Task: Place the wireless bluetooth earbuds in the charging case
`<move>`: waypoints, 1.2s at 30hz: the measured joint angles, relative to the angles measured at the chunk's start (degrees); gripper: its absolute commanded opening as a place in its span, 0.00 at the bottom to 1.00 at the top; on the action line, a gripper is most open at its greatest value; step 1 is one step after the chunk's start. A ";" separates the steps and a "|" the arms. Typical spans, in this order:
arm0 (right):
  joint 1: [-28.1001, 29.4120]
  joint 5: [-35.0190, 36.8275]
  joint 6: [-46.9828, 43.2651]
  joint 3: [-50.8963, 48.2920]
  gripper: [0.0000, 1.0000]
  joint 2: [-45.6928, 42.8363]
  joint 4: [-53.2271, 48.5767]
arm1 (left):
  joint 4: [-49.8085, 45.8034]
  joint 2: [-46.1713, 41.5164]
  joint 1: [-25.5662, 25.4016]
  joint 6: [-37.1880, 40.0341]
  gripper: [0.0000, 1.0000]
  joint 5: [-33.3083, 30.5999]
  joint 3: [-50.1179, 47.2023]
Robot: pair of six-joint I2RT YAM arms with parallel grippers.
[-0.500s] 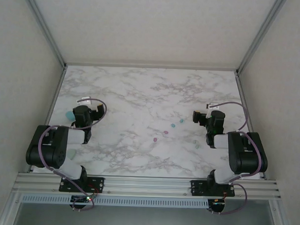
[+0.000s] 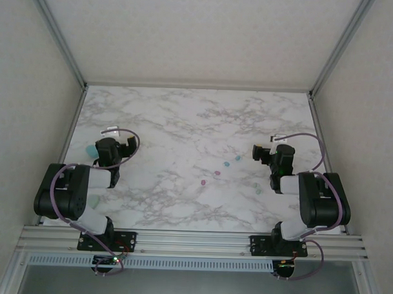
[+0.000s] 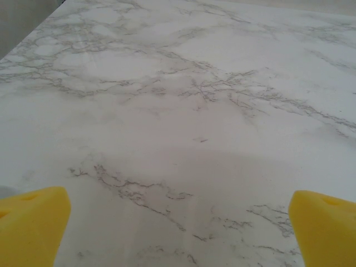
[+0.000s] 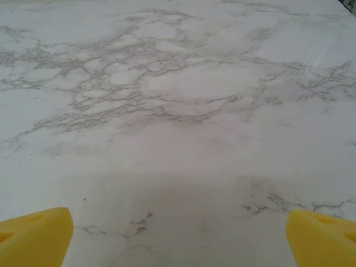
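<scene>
Since nothing has moved from a moment ago, the job has not started yet. The left gripper [image 3: 178,228] and the right gripper [image 4: 178,236] both have their yellow fingers wide apart and hold nothing. 6 tiny earbuds [image 2: 226,165] lie on the table [image 2: 172,114], nearer its right edge. A teal thing [image 2: 88,150] by the left edge may be the case.

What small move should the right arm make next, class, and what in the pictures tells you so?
Probably ease the right arm leftward and lower its jaws over the nearest teal earbud. The jaws stand wide open over bare marble, holding nothing, and the earbuds lie loose on the table just to their left.
</scene>
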 measured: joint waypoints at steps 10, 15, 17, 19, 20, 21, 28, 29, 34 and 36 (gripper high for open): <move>-0.39 -0.66 0.15 0.11 0.99 -0.04 -0.26 | -2.93 -0.76 0.00 -0.09 1.00 0.07 0.90; -0.37 -0.72 1.22 7.19 0.99 -4.17 -15.13 | -20.48 -8.39 1.31 -5.18 1.00 -1.11 9.22; -0.37 -1.18 2.99 13.07 0.99 -6.36 -23.26 | -28.65 -11.15 2.34 -8.63 1.00 -2.38 14.58; -0.37 -2.58 5.46 19.15 0.98 -8.39 -31.34 | -38.23 -11.96 3.02 -12.70 1.00 -4.83 21.33; -0.39 -3.48 6.45 21.16 0.98 -9.11 -34.18 | -41.97 -11.82 3.08 -14.08 1.00 -5.73 23.96; -0.37 -4.87 7.80 23.12 0.98 -10.10 -37.42 | -46.29 -11.41 3.19 -15.54 1.00 -7.10 26.88; -0.17 -10.69 14.69 26.21 0.99 -14.08 -54.97 | -67.87 -5.31 4.37 -23.69 0.96 -14.36 34.38; -0.07 -10.97 15.30 26.21 0.99 -14.56 -57.07 | -70.40 -4.15 4.90 -25.09 0.91 -15.15 34.58; 0.02 -11.15 16.72 26.14 0.99 -18.03 -64.04 | -80.59 2.49 7.39 -31.15 0.87 -19.37 38.32; 0.00 -11.15 16.76 25.92 0.99 -19.74 -65.77 | -82.47 5.01 7.91 -33.09 0.86 -20.44 40.57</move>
